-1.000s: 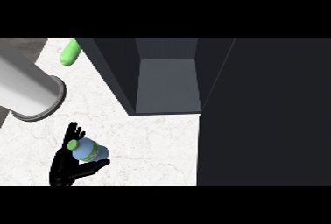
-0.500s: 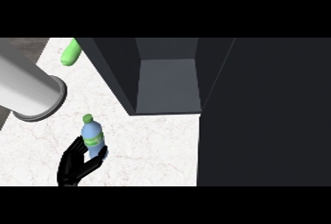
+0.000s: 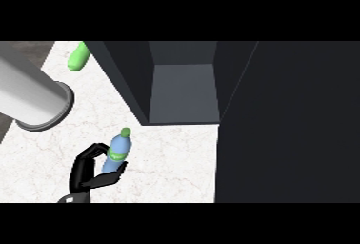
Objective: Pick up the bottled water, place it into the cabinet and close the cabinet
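The bottled water (image 3: 116, 154) is a blue bottle with a green cap and label, held above the white counter at lower left. Its cap points up the view toward the cabinet. My left hand (image 3: 90, 174) is shut on the bottle: fingers curl round its left side and the thumb sits under its base. The dark cabinet (image 3: 184, 90) stands open a little above and right of the bottle, showing a grey inner floor with nothing on it. Its door (image 3: 288, 124) is a large dark panel filling the right side. My right hand shows nowhere.
A large grey cylinder (image 3: 32, 97) juts in from the upper left, ending just left of the cabinet's opening. A green object (image 3: 78, 57) lies at the counter's far left. White counter (image 3: 175, 162) lies between the bottle and the door.
The hand has carried the bottle up and to the right, toward the cabinet. The bottle, seen cap-first a second ago, now lies tilted with its side showing.
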`<move>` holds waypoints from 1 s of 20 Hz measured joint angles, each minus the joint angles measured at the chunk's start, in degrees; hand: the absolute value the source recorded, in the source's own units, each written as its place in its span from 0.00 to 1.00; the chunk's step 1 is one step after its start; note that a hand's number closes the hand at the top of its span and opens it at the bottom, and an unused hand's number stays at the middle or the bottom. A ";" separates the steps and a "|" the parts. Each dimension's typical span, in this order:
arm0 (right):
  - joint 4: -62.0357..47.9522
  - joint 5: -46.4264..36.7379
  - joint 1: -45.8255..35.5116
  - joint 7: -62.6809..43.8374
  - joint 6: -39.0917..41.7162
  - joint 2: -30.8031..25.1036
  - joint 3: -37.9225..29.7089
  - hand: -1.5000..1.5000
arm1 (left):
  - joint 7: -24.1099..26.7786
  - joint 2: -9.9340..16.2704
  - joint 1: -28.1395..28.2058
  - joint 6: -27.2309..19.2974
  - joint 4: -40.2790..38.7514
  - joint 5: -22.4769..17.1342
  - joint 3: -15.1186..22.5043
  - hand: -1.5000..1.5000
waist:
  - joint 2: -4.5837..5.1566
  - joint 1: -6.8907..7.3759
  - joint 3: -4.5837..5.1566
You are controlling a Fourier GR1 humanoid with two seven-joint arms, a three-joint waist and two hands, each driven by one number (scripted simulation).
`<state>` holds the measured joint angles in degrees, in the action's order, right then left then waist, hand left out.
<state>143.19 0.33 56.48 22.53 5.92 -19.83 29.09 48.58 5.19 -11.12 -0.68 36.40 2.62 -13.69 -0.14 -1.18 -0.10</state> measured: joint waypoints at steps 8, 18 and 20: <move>0.01 -0.04 0.65 1.26 -1.01 -1.61 0.15 0.00 | 7.60 -2.57 -0.91 2.18 -2.03 2.78 5.05 1.00 | -0.10 0.10 -0.09; -0.08 -0.06 2.31 3.51 -2.28 -3.49 0.55 0.00 | -1.50 -4.92 -4.20 -0.44 5.33 -7.69 19.28 1.00 | -0.21 0.02 0.11; -0.25 -0.11 1.87 3.49 -2.83 -3.29 1.03 0.00 | -4.39 -5.02 -4.34 -2.19 8.32 -10.60 22.76 1.00 | -0.18 0.15 0.12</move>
<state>142.94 0.22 58.35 26.02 3.09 -23.12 30.12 44.19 0.17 -15.46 -2.87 44.72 -7.99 9.08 -0.32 -1.03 0.02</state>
